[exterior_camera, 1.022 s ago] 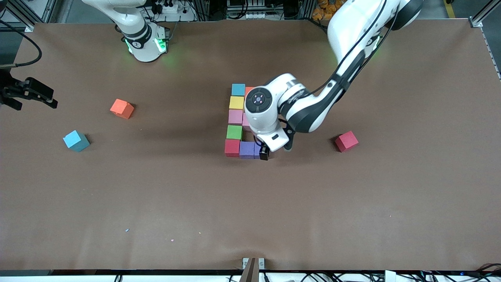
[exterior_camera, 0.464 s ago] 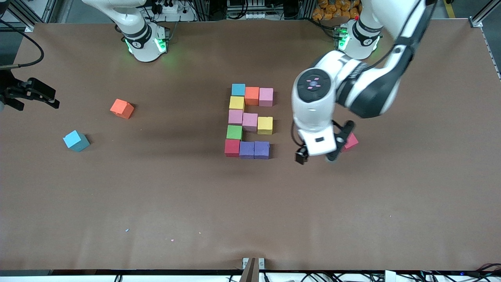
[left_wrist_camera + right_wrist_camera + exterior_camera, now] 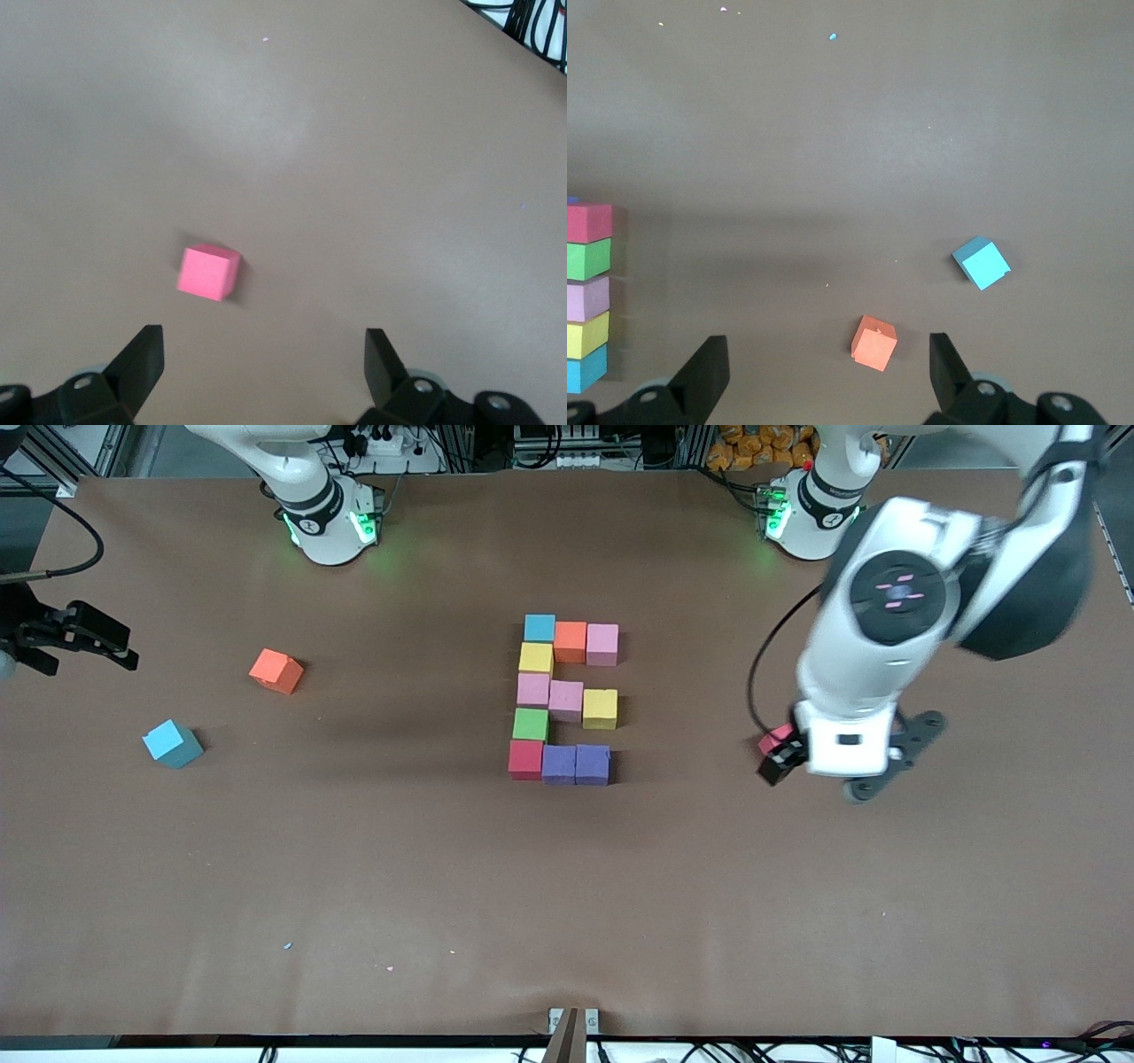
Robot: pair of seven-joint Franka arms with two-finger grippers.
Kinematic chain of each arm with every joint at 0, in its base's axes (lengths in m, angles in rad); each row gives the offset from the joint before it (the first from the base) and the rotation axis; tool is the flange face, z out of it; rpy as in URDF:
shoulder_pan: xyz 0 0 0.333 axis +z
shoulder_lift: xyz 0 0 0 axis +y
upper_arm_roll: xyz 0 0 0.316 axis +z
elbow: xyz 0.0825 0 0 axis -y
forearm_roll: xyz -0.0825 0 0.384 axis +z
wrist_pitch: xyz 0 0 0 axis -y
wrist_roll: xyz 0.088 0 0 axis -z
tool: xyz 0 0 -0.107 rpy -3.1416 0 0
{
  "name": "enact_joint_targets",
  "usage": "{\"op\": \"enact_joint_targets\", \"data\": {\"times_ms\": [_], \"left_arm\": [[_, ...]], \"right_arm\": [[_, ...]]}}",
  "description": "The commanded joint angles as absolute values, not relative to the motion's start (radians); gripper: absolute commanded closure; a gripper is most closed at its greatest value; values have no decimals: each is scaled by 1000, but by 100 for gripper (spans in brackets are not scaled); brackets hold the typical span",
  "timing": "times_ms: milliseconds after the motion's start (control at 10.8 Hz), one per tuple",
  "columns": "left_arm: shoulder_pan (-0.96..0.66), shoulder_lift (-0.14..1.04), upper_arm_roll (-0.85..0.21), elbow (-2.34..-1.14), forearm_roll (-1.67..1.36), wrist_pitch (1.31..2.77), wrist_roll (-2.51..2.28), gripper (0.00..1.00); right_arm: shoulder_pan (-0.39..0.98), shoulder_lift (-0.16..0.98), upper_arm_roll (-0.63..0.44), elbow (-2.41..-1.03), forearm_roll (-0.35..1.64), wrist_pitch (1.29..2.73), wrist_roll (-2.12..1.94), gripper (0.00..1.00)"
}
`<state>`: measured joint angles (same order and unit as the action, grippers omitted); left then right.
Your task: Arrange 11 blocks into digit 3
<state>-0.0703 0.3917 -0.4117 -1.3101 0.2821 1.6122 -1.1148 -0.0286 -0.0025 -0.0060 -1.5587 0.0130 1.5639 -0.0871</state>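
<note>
The digit 3 (image 3: 564, 700) — eleven matte foam cubes, edges touching — lay mid-counter (image 3: 443, 886). The left gripper (image 3: 813, 772) hung over a loose red cube (image 3: 208, 272) toward the left arm's end, fingers (image 3: 142, 359) wide apart, empty. The right gripper (image 3: 824, 372) waited over its end — fingers spread, empty — above stray orange (image 3: 873, 343) and blue (image 3: 982, 262) cubes.

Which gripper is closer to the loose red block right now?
Left. The left gripper hangs open right over the red block; the right gripper, also open, waits at the right arm's end of the table.
</note>
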Motion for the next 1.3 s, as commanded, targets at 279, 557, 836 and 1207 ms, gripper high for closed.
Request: {"op": "enact_joint_targets", "data": {"times_ms": [279, 557, 836, 1207], "left_arm": [[63, 304, -411, -1333, 146, 1554, -841, 0], [110, 291, -408, -1333, 140, 1536, -682, 0], [92, 220, -318, -1347, 129, 1531, -447, 0], [-7, 138, -82, -1399, 30, 1506, -183, 0]], "right_arm": [[-28, -11, -5, -1563, 21, 1560, -77, 0], [-28, -9, -5, -1563, 21, 1562, -75, 0], [-28, -9, -5, -1563, 23, 1563, -77, 0], [-28, -9, -5, -1563, 23, 1563, -77, 0]]}}
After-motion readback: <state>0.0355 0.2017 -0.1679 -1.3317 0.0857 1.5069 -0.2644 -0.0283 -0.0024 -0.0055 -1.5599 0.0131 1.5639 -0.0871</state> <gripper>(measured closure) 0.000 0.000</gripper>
